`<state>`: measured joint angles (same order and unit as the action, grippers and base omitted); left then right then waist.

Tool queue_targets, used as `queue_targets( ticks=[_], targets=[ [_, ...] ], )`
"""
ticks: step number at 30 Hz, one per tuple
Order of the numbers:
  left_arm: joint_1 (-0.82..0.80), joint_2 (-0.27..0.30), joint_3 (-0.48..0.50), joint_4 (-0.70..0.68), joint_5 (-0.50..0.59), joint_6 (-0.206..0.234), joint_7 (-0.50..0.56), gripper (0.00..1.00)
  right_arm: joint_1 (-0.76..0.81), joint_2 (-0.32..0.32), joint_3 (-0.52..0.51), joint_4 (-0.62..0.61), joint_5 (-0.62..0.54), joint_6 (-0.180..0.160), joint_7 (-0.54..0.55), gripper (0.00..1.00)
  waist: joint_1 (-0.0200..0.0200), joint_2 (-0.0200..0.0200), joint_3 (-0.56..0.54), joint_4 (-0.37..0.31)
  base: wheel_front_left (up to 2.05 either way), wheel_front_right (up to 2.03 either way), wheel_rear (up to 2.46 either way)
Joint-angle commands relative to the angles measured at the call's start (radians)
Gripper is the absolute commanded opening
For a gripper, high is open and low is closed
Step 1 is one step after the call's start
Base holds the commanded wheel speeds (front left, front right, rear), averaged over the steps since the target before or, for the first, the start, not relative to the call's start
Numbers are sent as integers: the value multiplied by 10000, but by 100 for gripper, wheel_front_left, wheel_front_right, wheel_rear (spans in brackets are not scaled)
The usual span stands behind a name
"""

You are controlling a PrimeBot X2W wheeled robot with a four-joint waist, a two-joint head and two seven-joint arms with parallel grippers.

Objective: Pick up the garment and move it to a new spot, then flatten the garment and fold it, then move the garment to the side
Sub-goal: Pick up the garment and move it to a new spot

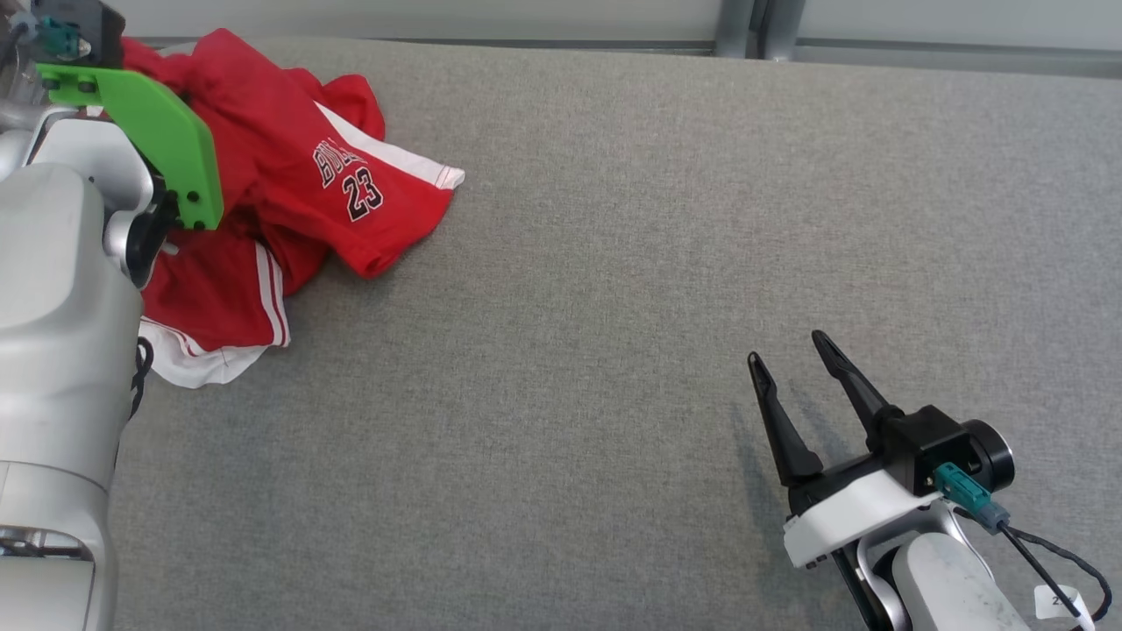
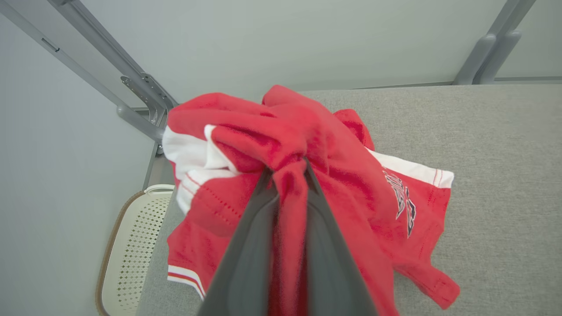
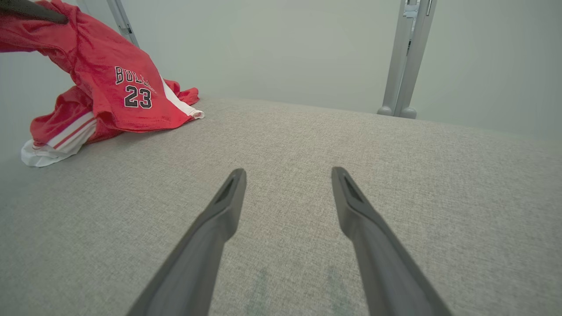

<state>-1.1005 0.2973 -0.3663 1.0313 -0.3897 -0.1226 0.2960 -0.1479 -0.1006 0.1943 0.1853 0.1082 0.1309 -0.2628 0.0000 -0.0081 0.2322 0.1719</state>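
Red garment (image 1: 289,175) bunched on worktop (image 1: 614,350); left end effector (image 2: 287,169) clenched on its top fold, for lifting; right end effector (image 1: 787,347) released, idle, well apart from garment.

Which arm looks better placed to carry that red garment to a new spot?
The left. Its jaws are shut on a fold of the red garment, partly lifted off the grey table. The right jaws stand open, far from the cloth.
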Motion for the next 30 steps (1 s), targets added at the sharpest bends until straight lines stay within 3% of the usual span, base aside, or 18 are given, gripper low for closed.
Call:
queue_targets(
  ticks=[1,9,13,22,27,30],
  targets=[
    [-165,-96,-48,-146,-133,-21,-112,0,163,15,15,28,68,-1,-32,100,0,81,-528,37,0,0,0],
    [-101,-696,-469,-1199,-440,-78,-333,0,508,81,-150,-6,229,-3,-32,100,0,81,-985,-257,0,0,0],
    [550,-1378,-1255,-2917,-1267,-88,-310,0,617,176,-472,-166,253,-1,-32,100,0,81,-1064,-624,0,0,0],
    [2111,-1739,-2749,-6528,-2549,-78,274,0,613,342,-841,-397,250,-1,-32,100,0,81,-977,-1487,0,0,0],
    [3178,-1675,-3460,-9128,-3028,-75,772,0,643,415,-1004,-510,266,-3,-32,100,0,81,-793,-2115,0,0,0],
    [3874,-1123,-3856,-10349,-3136,16,1440,0,736,455,-1096,-573,309,-1,-32,100,0,81,-648,-2463,0,0,0]
  ],
)
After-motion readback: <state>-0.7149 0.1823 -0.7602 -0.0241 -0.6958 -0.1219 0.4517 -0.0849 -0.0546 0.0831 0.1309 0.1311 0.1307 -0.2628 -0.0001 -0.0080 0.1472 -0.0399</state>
